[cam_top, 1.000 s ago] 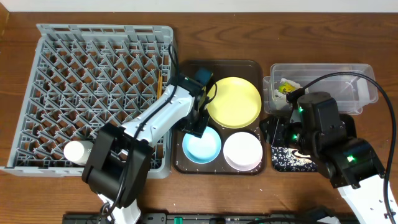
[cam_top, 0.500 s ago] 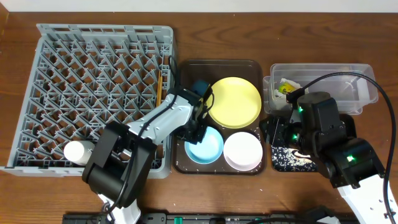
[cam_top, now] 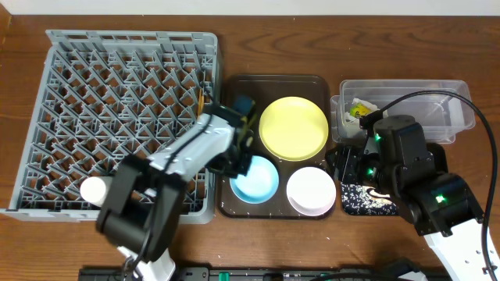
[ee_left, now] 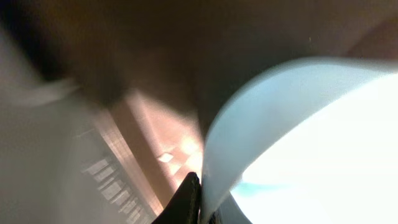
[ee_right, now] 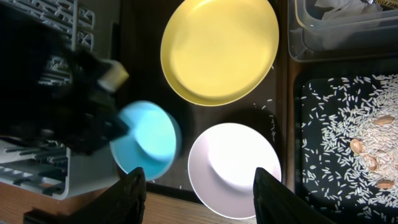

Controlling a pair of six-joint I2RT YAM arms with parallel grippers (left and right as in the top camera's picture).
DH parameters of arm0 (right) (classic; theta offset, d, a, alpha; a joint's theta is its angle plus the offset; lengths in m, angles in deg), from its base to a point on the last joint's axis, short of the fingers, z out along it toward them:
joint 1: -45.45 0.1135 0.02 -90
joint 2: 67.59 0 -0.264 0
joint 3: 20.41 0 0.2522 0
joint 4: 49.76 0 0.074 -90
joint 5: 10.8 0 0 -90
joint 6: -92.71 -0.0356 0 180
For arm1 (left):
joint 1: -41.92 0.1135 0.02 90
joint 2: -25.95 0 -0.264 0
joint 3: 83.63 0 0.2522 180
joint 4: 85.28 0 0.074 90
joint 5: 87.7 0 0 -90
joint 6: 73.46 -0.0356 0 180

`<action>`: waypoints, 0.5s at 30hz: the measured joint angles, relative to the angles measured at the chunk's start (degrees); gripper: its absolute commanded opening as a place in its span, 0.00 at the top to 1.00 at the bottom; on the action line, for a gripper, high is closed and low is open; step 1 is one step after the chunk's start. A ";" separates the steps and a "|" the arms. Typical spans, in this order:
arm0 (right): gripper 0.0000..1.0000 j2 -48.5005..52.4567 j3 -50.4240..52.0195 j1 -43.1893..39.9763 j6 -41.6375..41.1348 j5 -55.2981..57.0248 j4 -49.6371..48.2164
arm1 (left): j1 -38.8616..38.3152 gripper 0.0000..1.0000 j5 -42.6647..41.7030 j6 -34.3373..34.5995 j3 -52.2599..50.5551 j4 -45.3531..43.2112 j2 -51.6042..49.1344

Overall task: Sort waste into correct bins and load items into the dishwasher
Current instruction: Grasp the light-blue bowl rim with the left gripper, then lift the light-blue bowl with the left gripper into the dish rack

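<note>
Left gripper at the light blue bowl, near side of the serving tray.

Near edge first: white cup (cam_top: 94, 190) lies at the middle of the grey dish rack's near side. Left gripper (cam_top: 237, 161) looks clamped on the left rim of the light blue bowl (cam_top: 256, 179) in the brown serving tray (cam_top: 238, 90). A rim hold likely suits a swing left into the rack. Wrist view is blurred, so that grip is a judgement. White bowl (cam_top: 310, 190) sits just beside it, with the right gripper (ee_right: 200, 180) over it, fingers wide apart and holding nothing, probably waiting its turn. Black tray (ee_right: 311, 87) of rice is at the near right. Farther back: yellow plate (cam_top: 293, 128), and chopsticks (cam_top: 201, 100) at the rack's right edge. Far right: clear tub (cam_top: 437, 84) holding the wrapper (cam_top: 361, 109).
</note>
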 measured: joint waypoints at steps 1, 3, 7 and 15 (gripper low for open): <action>0.46 0.00 0.00 0.00 0.00 0.00 0.00 | 0.94 0.92 0.00 0.22 0.39 0.61 1.53; 0.46 0.00 0.00 0.00 0.00 0.00 -0.02 | 2.80 0.93 0.07 0.33 1.40 1.40 5.95; 0.46 0.00 0.00 0.00 0.00 0.00 -0.31 | 6.84 0.92 2.67 0.85 3.37 0.98 19.50; 0.45 0.00 0.00 0.00 -0.15 0.00 -0.70 | 10.25 0.92 32.26 10.93 3.61 1.38 31.52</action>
